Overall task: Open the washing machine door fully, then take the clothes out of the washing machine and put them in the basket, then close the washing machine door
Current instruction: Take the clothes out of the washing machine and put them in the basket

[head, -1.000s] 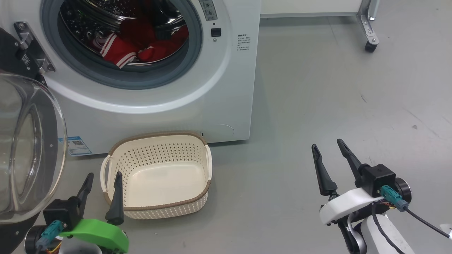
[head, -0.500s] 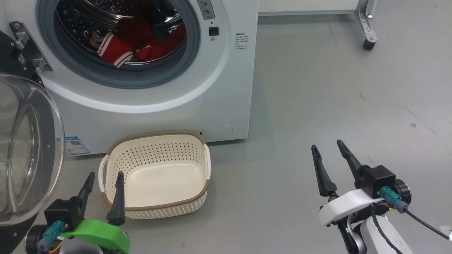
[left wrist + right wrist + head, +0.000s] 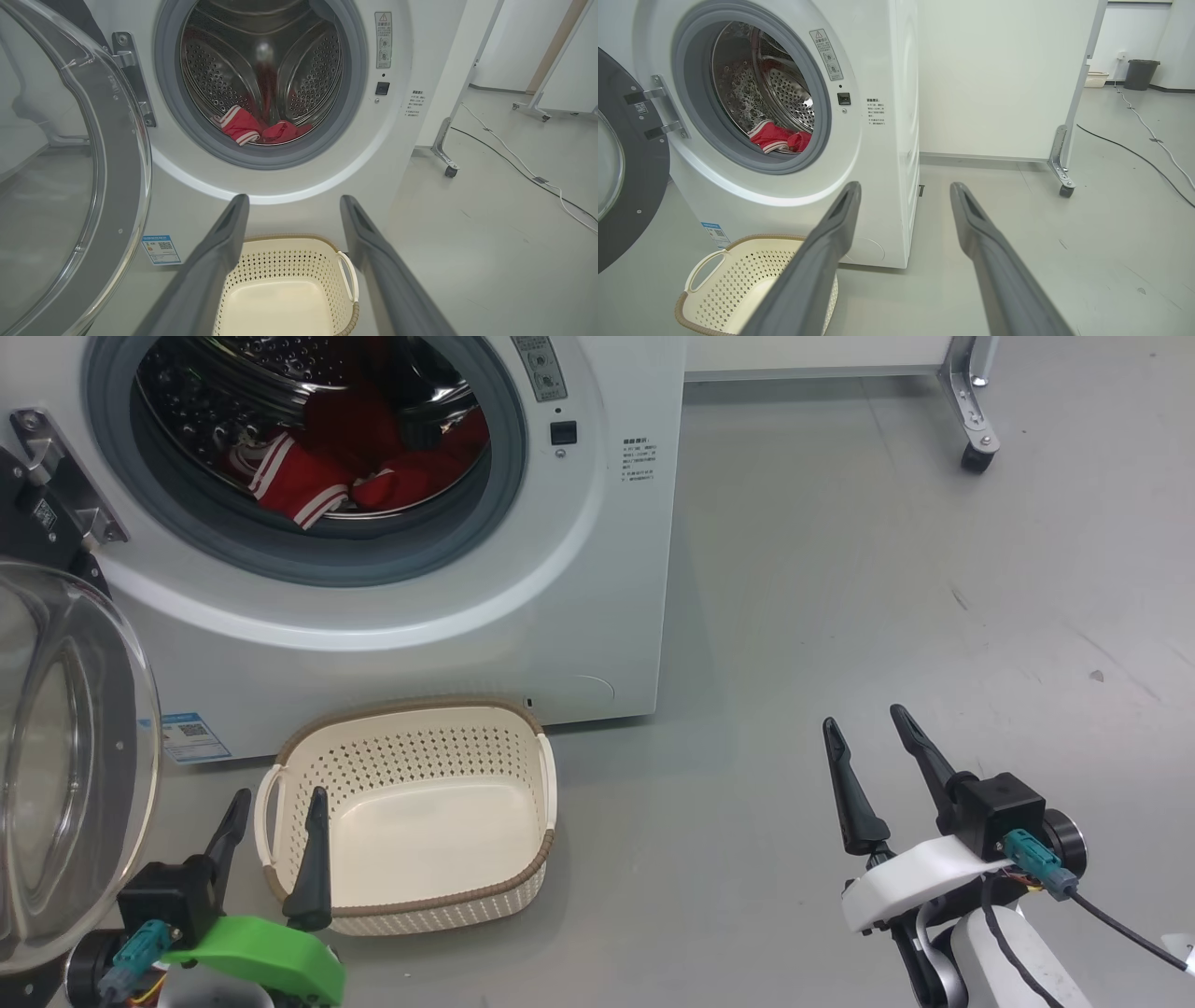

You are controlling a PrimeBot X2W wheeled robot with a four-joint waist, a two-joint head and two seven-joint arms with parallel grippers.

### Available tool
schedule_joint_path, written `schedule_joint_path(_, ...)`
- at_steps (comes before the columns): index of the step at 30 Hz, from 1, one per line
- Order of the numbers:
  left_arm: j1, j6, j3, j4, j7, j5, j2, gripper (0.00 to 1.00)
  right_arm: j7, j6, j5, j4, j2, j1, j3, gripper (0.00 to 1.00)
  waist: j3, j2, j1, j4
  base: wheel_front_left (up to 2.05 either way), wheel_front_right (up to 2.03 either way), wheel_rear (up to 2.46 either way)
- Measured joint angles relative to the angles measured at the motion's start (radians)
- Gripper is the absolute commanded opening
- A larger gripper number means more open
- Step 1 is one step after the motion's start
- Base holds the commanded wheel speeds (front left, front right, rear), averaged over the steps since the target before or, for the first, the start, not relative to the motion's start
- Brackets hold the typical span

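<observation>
Red striped clothes (image 3: 301, 491) in dimpled steel drum (image 3: 198, 403); perforated cream plastic basket (image 3: 420, 756)

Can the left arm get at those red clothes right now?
Probably yes: the washing machine door hangs wide open, nothing blocks the way to the clothes, and the left gripper is open and empty.

The smooth grey floor (image 3: 887, 569) carries a short dark scuff (image 3: 959, 599) and a small dark spot (image 3: 1096, 674). A white partition panel (image 3: 999, 74) stands on an angled metal leg (image 3: 1059, 154) that ends in a black caster (image 3: 1066, 190). A black cable (image 3: 1134, 151) and a pale cable (image 3: 1155, 141) trail over the floor near that leg. Far back by the wall stand a dark grey waste bin (image 3: 1141, 73) and, near it, a pale perforated crate (image 3: 1095, 80). The left wrist view shows the foot of a second wheeled stand (image 3: 530, 106).
</observation>
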Motion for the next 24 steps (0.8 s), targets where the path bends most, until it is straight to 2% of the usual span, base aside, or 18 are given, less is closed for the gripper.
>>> schedule_joint_path(12, 0.000, 0.004, -0.002, -0.009, 0.000, 0.003, 0.000, 1.00, 0.000, 0.000, 0.000, 0.000, 0.000, 0.003, 0.000, 1.00, 0.001, 0.0000, 0.0000, 0.003, 0.90, -0.90, 0.00)
schedule_joint_path(24, 0.000, 0.005, -0.005, -0.011, 0.000, 0.008, 0.000, 1.00, 0.000, 0.000, 0.000, 0.002, 0.000, 0.003, 0.005, 1.00, -0.006, 0.0000, 0.0000, 0.004, 0.45, -0.45, 0.00)
